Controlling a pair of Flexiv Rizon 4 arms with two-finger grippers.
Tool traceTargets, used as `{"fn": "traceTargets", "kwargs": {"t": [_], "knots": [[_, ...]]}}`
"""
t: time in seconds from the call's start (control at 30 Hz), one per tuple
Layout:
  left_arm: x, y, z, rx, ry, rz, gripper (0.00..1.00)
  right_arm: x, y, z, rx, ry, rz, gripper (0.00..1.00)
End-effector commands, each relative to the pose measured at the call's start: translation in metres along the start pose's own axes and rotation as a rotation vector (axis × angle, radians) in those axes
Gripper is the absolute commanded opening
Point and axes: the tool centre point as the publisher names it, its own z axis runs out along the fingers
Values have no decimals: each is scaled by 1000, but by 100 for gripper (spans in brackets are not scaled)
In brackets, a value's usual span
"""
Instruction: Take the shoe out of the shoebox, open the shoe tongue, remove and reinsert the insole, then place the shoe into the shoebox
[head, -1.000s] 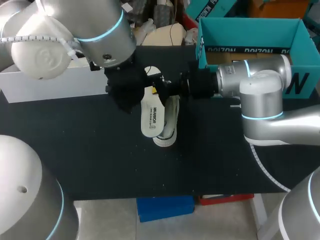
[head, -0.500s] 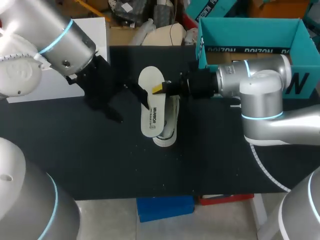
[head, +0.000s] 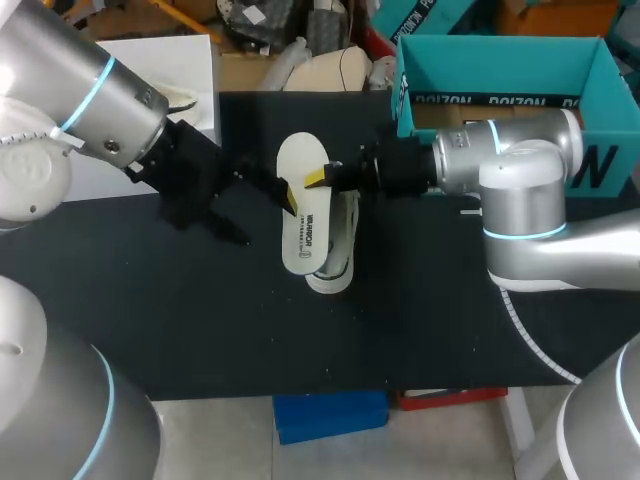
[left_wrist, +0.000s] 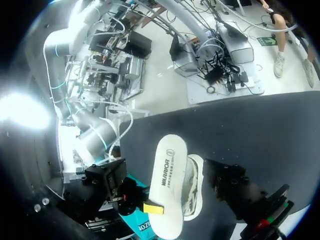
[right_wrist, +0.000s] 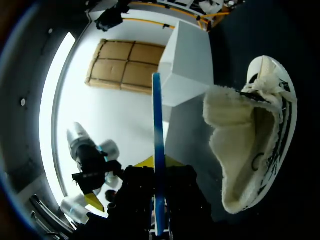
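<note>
White insole (head: 303, 225) hung pinched at one long edge in my right gripper (head: 312, 182), lying over the shoe (head: 343, 235), which sat on the table (head: 200, 320). With so narrow a hold, I judged the insole could swivel or slip free on its way into the shoe, or buckle against the collar. My left gripper (head: 255, 210) stood spread and empty just beside the insole, not touching it. The teal shoebox (head: 500, 70) stood well apart.
</note>
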Motion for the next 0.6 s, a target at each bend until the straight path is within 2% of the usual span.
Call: {"fn": "traceTargets", "kwargs": {"t": [0.03,0.23,0.37,0.6], "knots": [[26,-7,-2,-79,-254,50,100,0,0,1,-2,-2,1,0],[46,2,-6,-138,-368,73,100,0,0,1,-2,-2,1,0],[54,8,1,-158,-359,93,100,0,0,1,-2,-2,1,0],[54,8,1,-158,-359,93,100,0,0,1,-2,-2,1,0]]}}
